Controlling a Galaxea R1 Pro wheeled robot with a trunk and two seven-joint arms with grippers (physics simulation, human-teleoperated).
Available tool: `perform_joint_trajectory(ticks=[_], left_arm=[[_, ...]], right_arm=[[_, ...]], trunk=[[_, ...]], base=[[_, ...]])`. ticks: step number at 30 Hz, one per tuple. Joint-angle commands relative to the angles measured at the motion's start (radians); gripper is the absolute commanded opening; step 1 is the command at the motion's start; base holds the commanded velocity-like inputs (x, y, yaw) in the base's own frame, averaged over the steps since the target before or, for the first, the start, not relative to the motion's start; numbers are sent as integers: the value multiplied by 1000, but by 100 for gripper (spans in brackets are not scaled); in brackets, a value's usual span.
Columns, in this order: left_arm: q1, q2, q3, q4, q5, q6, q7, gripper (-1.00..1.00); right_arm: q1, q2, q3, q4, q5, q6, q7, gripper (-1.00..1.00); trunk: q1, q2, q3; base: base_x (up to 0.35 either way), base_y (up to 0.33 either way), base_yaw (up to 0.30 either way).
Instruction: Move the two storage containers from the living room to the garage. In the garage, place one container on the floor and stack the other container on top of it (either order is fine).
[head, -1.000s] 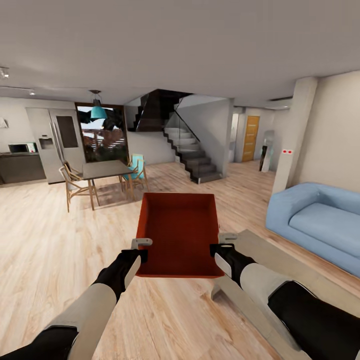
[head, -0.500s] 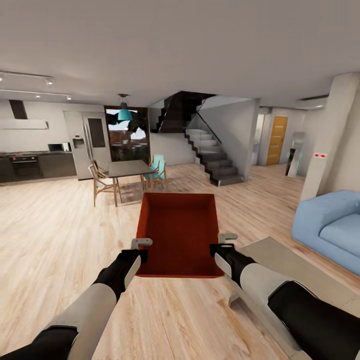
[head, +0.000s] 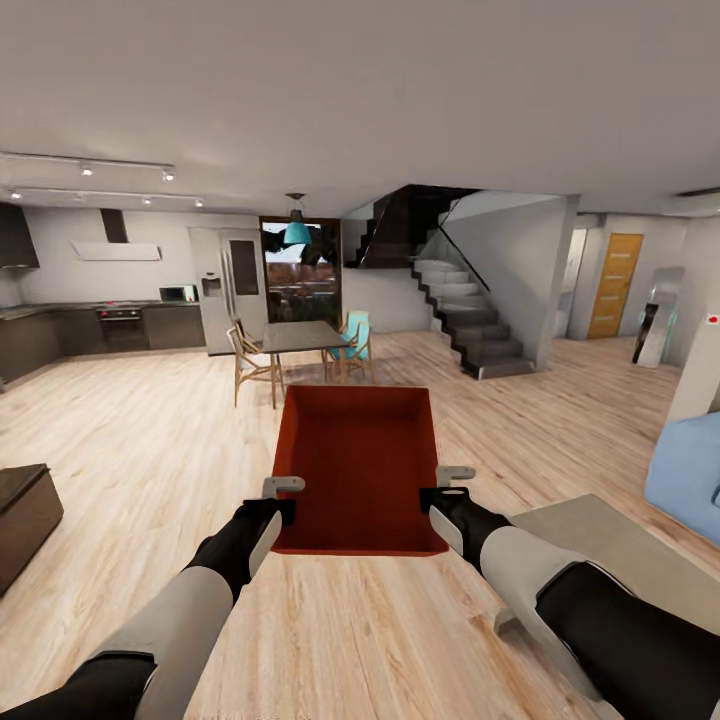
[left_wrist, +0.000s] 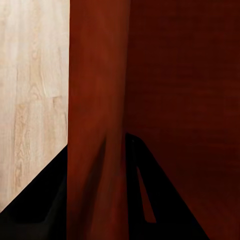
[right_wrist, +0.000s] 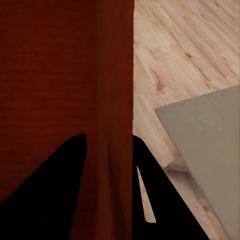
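One orange-red storage container (head: 360, 470) hangs level in front of me over the light wood living room floor (head: 130, 450). My left gripper (head: 283, 497) is shut on its left wall near the closest corner. My right gripper (head: 440, 490) is shut on its right wall opposite. In the left wrist view the thin red wall (left_wrist: 97, 100) runs between the two dark fingers of the left gripper (left_wrist: 97, 150). The right wrist view shows the same pinch: the wall (right_wrist: 115, 75) between the fingers of the right gripper (right_wrist: 109, 145). The garage is out of view.
A low grey table (head: 600, 550) stands close at my right, and a blue sofa (head: 690, 475) lies beyond it. A dark cabinet (head: 25, 515) is at the left edge. Ahead are a dining table with chairs (head: 300, 338), a staircase (head: 470, 325), a kitchen counter (head: 100, 325) and an orange door (head: 612, 285).
The whole picture has slid right, so the camera has turned left: the kitchen has come into view and the sofa has slipped toward the right edge. Both grippers hold the container as before.
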Motion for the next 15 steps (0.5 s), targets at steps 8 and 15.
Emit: perform_joint_trajectory(ticks=[8,15], left_arm=[[0,-1,3,2,4,6,6,-100],[0,-2,3,2,4,6,6,-100]], right_arm=[[1,-1,78,-3,30,-33,-94,-100],[0,1,78,-3,30,-33,-94,-100]], trunk=[[0,-1,0],[0,-1,0]], base=[[0,0,102],[0,0,1]])
